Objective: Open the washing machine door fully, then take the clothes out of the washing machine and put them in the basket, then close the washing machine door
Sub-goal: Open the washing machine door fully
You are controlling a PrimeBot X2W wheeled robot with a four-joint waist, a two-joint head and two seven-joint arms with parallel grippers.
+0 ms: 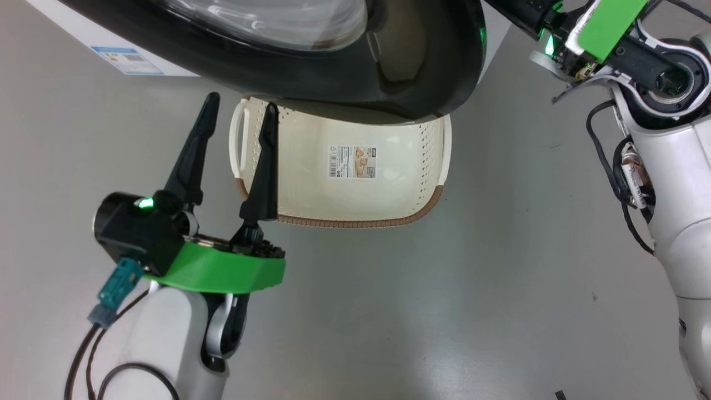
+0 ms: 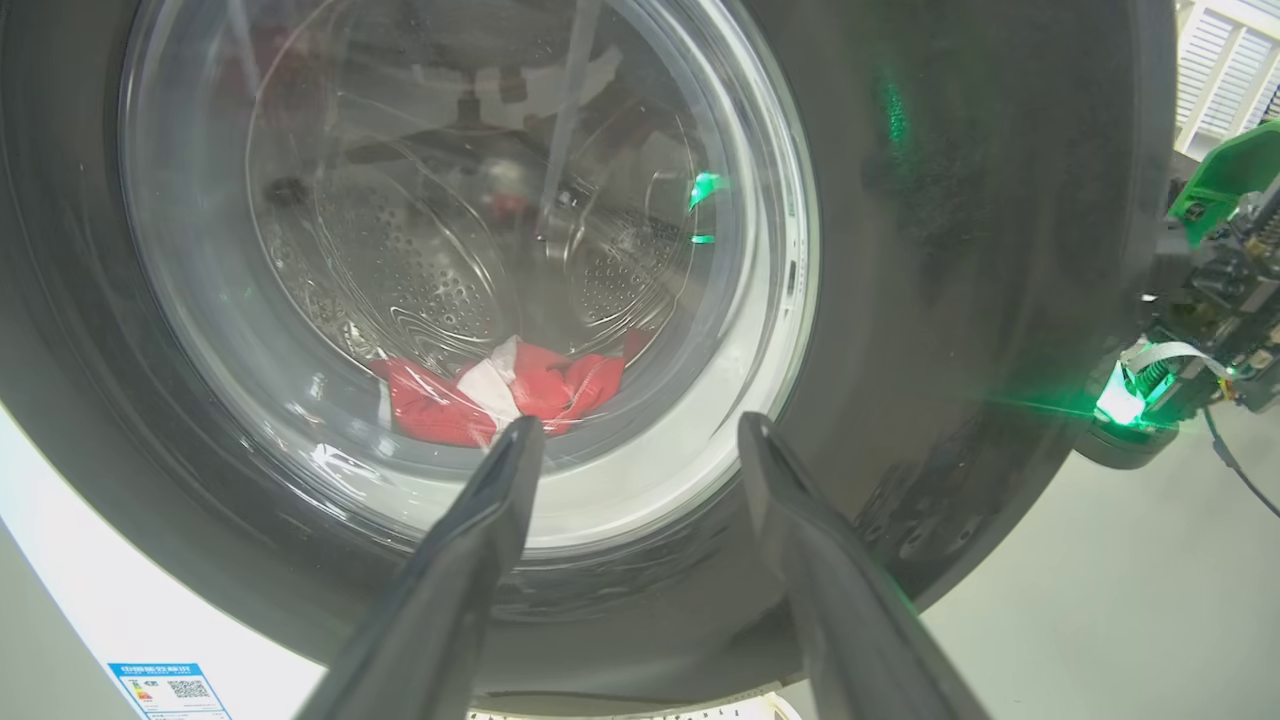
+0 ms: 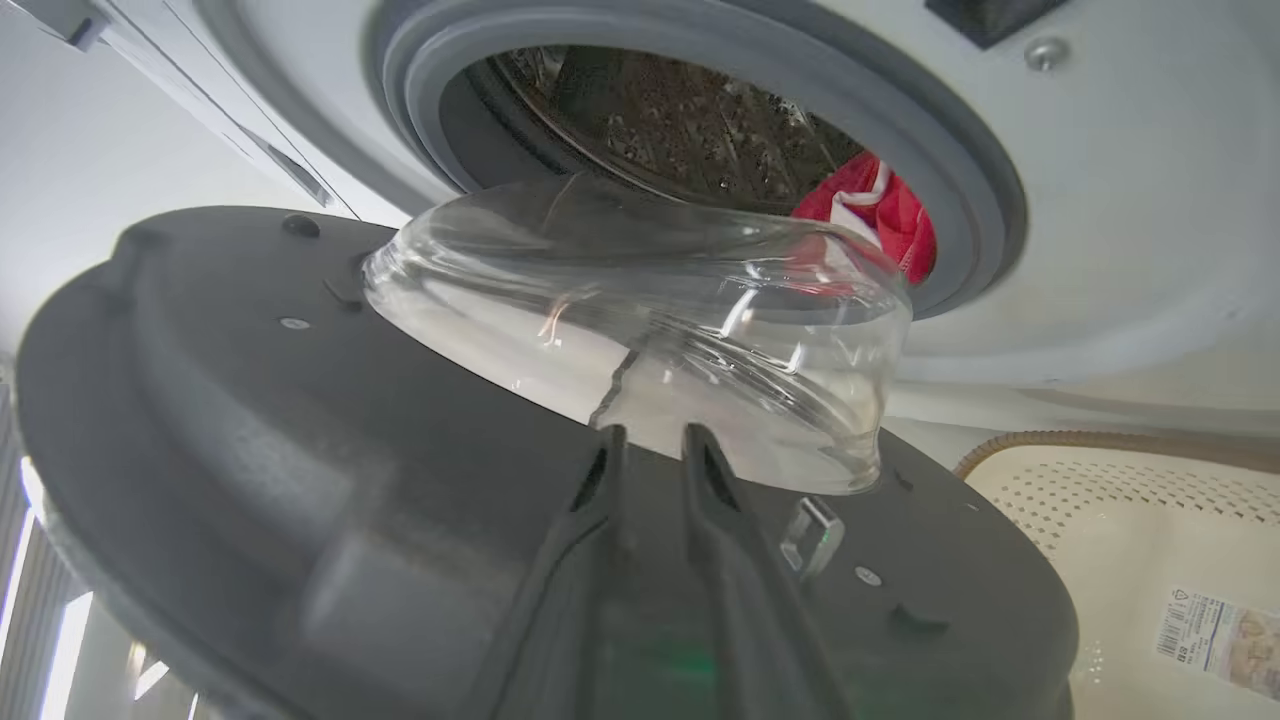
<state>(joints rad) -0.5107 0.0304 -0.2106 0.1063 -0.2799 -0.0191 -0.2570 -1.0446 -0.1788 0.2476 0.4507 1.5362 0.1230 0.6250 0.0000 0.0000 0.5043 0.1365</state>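
White forearms [image 1: 166, 333], green wrist collars [image 1: 222, 272], long black tapered jaws; black cables [image 1: 82, 351] and a teal plug [image 1: 116, 289] at seven o'clock.

I see the basket [image 1: 389, 194] from above through my head camera; both wrist cameras face the washing machine door [image 2: 950, 250] closely, from opposite sides.

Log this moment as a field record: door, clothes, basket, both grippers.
door: round black-rimmed washing machine door with glass bowl, partly open
clothes: red-and-white fabric garments, inside the steel drum
basket: cream perforated plastic basket, brown rim, on the grey floor under the door, empty of clothes
left gripper: open, empty, facing the door's outside
right gripper: narrowly open, at the door's inner face
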